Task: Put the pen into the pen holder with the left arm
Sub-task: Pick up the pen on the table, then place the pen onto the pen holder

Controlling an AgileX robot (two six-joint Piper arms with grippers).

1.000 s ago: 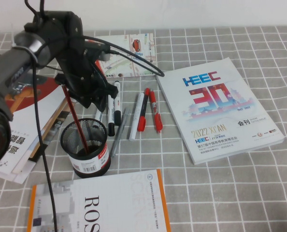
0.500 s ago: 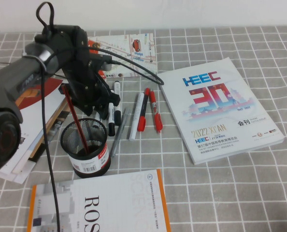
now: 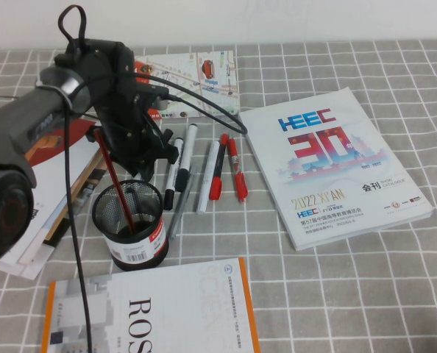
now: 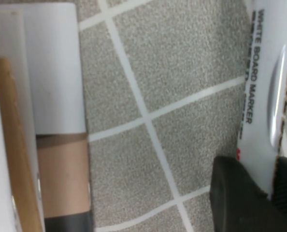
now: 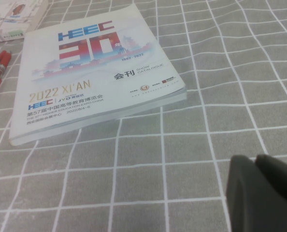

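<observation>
The pen (image 3: 173,175), a white marker with a black cap, lies on the checked cloth just behind the pen holder (image 3: 141,224). The holder is a black mesh cup with a barcode label, and a thin dark-red stick stands in it. My left gripper (image 3: 162,153) is down at the cloth and shut across the marker's barrel. In the left wrist view the barrel (image 4: 259,96) reads "WHITE BOARD MARKER" and sits between the black fingers (image 4: 237,193). My right gripper (image 5: 264,193) is shut and empty, low over the cloth near the HEEC booklet (image 5: 95,67). It is almost out of the high view.
Two red-capped pens (image 3: 226,168), a white pen (image 3: 208,176) and a grey pen (image 3: 180,206) lie right of the marker. The HEEC booklet (image 3: 336,165) lies at the right, a map leaflet (image 3: 204,81) behind, stacked books (image 3: 34,191) at the left and an orange-edged book (image 3: 152,309) in front.
My left gripper has come down and closed on the marker. The far ends of the two black-capped markers beside it have swung to the right, so they now lie tilted.
</observation>
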